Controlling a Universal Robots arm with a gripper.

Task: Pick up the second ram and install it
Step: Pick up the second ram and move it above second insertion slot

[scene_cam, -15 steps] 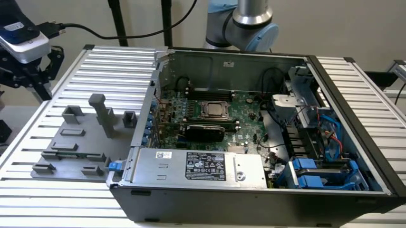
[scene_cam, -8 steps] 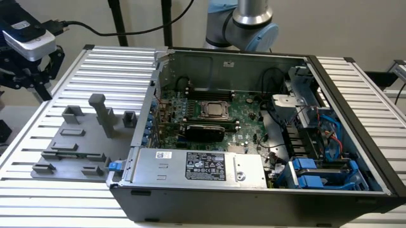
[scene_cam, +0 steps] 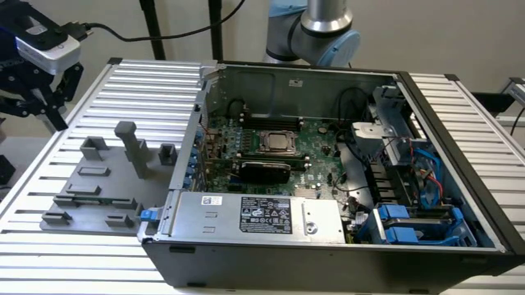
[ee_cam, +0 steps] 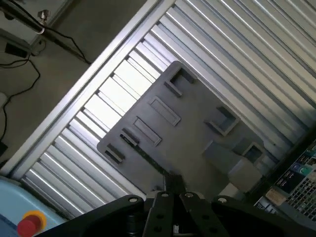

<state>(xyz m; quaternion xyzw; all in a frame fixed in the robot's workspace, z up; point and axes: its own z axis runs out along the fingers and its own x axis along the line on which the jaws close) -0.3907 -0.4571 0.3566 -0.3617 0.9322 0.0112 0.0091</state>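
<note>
The second ram (ee_cam: pixel 146 157) is a thin dark-green stick lying in a slot of the grey fixture plate (ee_cam: pixel 187 143). In the exterior view the ram (scene_cam: pixel 102 201) sits near the plate's front, on the exterior view's left of the computer case. My gripper (scene_cam: pixel 37 110) hangs high above the table's far left corner, well away from the ram. In the wrist view the gripper (ee_cam: pixel 173 181) looks down at the plate, its fingertips together and holding nothing. The motherboard (scene_cam: pixel 283 144) with its processor socket lies inside the open case.
The grey fixture plate (scene_cam: pixel 82 196) carries several upright blocks, one a tall post (scene_cam: pixel 130 147). The open black case (scene_cam: pixel 345 246) holds a power supply (scene_cam: pixel 254 215), cables and blue drive brackets (scene_cam: pixel 414 224). The ribbed metal table (scene_cam: pixel 139 80) ends beside a floor with cables (ee_cam: pixel 19 64).
</note>
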